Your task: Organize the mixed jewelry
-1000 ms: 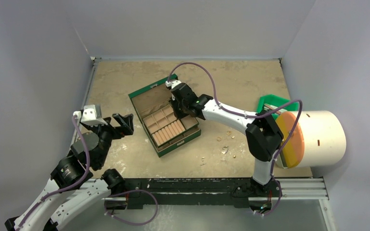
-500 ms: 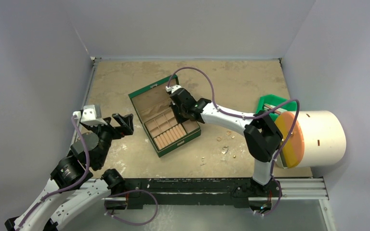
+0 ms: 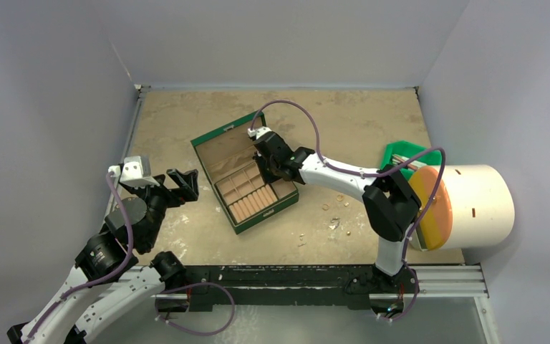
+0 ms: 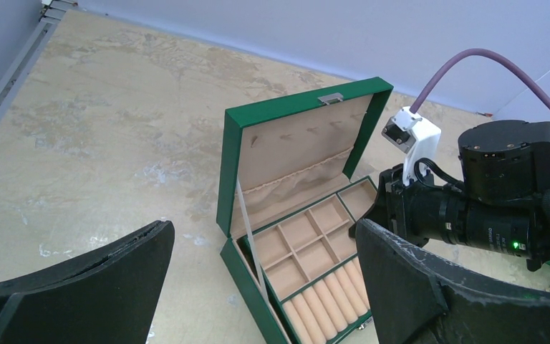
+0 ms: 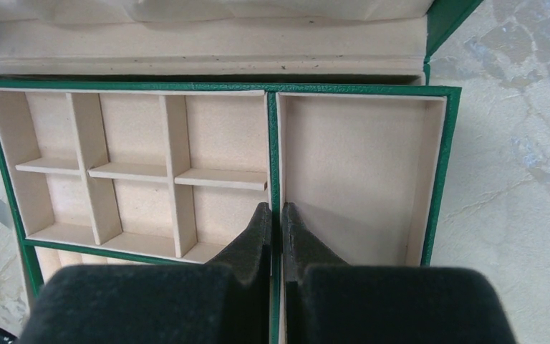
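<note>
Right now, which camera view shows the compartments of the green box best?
The right wrist view: it looks from close into the green box, and the small cells and the large compartment fill the picture. The left wrist view shows the box slanted, partly behind the right arm. The top view shows it small, partly under that arm.

no readable text, labels, brands or nos. on any obj in view
</note>
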`<state>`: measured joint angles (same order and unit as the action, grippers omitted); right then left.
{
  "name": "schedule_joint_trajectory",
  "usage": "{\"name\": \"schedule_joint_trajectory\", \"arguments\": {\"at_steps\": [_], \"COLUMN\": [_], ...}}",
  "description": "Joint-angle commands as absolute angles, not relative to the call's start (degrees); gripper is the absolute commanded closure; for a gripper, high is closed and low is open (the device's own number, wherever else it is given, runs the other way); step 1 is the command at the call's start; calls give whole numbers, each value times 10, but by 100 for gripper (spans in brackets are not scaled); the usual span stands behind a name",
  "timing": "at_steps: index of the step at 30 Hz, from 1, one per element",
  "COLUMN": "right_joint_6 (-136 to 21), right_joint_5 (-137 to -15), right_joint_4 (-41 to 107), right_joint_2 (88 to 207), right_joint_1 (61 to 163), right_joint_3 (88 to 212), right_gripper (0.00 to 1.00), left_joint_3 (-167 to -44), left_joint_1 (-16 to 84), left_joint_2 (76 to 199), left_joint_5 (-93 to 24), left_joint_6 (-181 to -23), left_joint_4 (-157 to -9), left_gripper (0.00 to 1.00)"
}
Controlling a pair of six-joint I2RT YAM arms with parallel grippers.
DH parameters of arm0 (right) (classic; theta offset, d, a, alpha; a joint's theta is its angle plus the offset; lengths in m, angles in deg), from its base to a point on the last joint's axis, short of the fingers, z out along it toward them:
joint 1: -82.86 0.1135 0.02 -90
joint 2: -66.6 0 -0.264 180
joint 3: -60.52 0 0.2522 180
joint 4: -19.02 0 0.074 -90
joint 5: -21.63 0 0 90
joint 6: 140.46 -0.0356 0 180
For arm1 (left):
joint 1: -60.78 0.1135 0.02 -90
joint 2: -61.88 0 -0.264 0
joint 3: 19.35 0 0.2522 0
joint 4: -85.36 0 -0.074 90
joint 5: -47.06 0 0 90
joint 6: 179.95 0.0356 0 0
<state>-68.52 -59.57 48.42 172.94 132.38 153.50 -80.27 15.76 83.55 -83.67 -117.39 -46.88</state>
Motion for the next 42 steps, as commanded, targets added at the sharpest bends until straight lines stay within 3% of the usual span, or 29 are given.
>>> {"name": "schedule_joint_trajectory", "arguments": {"at_steps": [1, 24, 33, 42], "right_joint_6": [-699, -712, -717, -722], "right_joint_5": [-619, -630, -609, -588], "right_joint_4": [458, 459, 465, 478], "right_joint_2": [1708, 1767, 1746, 1680], "right_joint_1": [1333, 1338, 1338, 1341], "right_joint_3": [1537, 1526, 1523, 1521], "right_gripper": [100, 100, 74, 70], "left_joint_3": [-824, -824, -824, -824], "left_joint_1": [160, 160, 160, 160], "left_joint_2": [831, 839, 845, 845], "left_joint_5": [-842, -845, -845, -846], "left_joint_6": [-1178, -1178, -1176, -1177], "left_joint_4": [-483, -483, -484, -483], "left_gripper": [2, 2, 2, 2]}}
